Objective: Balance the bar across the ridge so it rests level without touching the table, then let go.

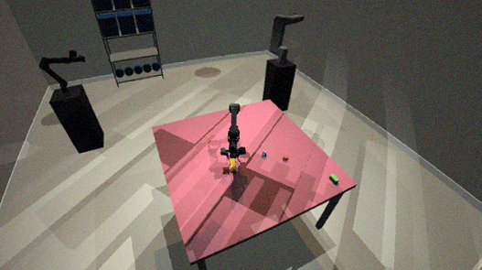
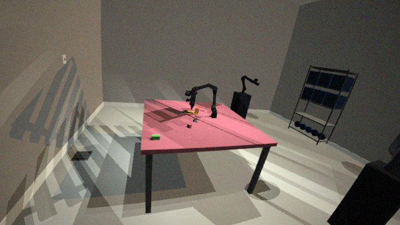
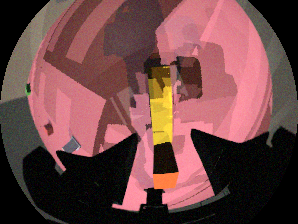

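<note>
The yellow bar (image 1: 233, 164) (image 2: 189, 111) (image 3: 161, 112) lies low over the pink table, with a dark stretch and an orange block (image 2: 196, 110) (image 3: 165, 180) at its end nearer the arm's base. My gripper (image 2: 192, 108) (image 3: 164, 135) is open and points down above the bar. In the wrist view the bar runs lengthwise between the two spread fingertips, not gripped. A small grey piece (image 1: 264, 154) (image 2: 195, 120) (image 3: 71, 145), which looks like the ridge, stands to one side of the bar with nothing on it. In the top view the arm partly hides the bar's end.
A small red block (image 1: 285, 158) (image 2: 189, 125) (image 3: 48, 129) lies beyond the grey piece. A green block (image 1: 334, 179) (image 2: 155, 137) (image 3: 28, 90) lies near a table corner. Two other arms on black pedestals and a shelf rack stand off the table.
</note>
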Motion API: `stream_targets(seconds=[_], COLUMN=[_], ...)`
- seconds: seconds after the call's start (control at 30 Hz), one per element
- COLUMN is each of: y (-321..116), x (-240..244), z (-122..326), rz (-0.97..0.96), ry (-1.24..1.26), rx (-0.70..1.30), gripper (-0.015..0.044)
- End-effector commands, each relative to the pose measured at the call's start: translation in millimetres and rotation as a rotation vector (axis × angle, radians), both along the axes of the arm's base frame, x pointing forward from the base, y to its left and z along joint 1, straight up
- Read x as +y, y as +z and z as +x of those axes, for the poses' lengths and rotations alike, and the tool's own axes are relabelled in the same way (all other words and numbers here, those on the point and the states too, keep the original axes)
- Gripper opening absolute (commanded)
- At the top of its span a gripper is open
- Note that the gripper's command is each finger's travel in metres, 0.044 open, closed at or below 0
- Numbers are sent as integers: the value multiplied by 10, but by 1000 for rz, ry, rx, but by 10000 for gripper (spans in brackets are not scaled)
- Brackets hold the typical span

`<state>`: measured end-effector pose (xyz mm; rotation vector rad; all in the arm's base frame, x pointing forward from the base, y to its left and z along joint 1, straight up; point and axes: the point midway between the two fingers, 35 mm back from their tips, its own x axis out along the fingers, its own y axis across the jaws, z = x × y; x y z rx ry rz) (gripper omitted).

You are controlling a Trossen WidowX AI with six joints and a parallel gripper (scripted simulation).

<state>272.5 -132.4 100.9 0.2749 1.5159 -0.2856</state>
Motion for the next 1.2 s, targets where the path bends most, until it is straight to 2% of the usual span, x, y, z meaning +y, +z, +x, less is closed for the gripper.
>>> stream_targets(seconds=[0.0, 1.17], y=[-253, -522], x=[11, 9], z=[-39, -34], rz=[0, 0], ry=[-6, -6], rx=[6, 7], gripper=[315, 315])
